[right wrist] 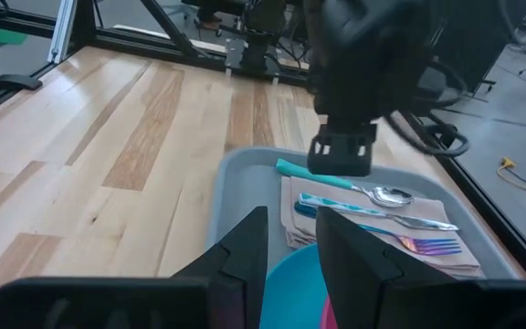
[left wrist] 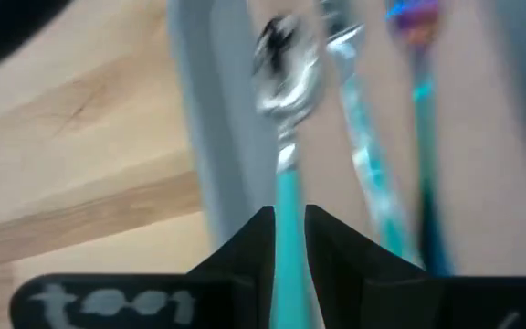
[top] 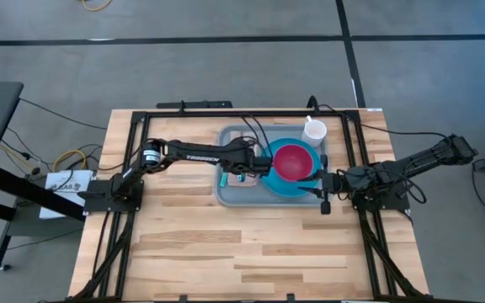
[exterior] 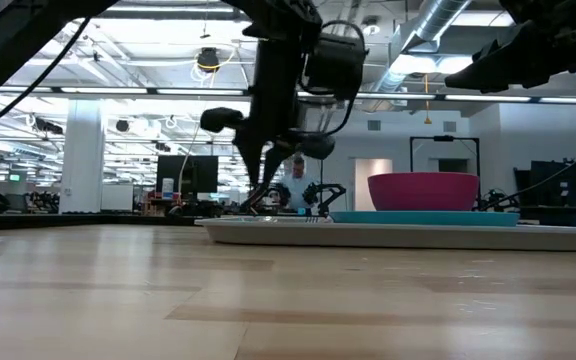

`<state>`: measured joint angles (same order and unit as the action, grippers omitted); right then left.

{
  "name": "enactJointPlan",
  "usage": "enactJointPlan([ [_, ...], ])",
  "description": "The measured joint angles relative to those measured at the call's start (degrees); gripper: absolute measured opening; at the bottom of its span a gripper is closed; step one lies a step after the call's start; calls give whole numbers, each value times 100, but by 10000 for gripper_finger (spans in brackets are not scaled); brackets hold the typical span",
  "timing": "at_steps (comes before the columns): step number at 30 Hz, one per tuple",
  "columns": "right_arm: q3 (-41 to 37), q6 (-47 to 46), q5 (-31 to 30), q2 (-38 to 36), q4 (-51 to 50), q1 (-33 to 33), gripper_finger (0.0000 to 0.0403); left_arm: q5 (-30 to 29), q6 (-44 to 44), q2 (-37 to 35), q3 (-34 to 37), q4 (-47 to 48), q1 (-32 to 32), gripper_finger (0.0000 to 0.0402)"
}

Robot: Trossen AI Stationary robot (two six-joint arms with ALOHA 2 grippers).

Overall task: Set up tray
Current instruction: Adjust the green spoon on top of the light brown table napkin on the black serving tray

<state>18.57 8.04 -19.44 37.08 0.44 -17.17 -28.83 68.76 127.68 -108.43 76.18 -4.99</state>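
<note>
The grey-blue tray lies at the far side of the table. On it are a blue plate with a pink bowl, a white cup and a tan napkin. A fork and a knife lie on the napkin. My left gripper stands over the napkin, slightly open above a teal-handled spoon. My right gripper hovers above the plate's right rim, slightly open and empty. It is well above the tray in the low view. My left gripper holds its two fingers above the spoon's teal handle, at about the handle's middle. The fingers come from above, pointing down, and do not touch the handle. The spoon lies about level, with its bowl on the napkin and its handle end over the tray's floor.
Bare wooden tabletop stretches between the tray and the near edge. A black frame runs along the table's left, far and right sides. The room with desks and screens shows beyond the table in the low view.
</note>
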Motion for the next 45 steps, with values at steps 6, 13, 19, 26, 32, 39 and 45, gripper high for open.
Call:
enactJointPlan([
  [6, 0, -3, 4, -1, 0, 0, 91, 612, -315, 9, 556, -534, -155, 63],
  [13, 0, -2, 4, -1, -1, 0, 91, 688, -912, 13, 663, -947, -393, 93],
  [19, 0, 1, 4, 0, 0, 0, 91, 813, -1050, 73, 661, -895, -535, 105],
  [26, 0, -1, 4, 0, -2, 0, 91, 921, -1100, 207, 666, -937, -560, 105],
  [32, 0, -1, 7, 0, -7, 0, 91, 956, -1220, 337, 638, -1038, -594, 102],
  [39, 0, 0, 7, 0, -3, 0, 91, 890, -985, 330, 612, -945, -628, 30],
  [45, 0, 1, 5, 0, 0, 0, 91, 680, -673, 348, 195, -236, -642, 33],
])
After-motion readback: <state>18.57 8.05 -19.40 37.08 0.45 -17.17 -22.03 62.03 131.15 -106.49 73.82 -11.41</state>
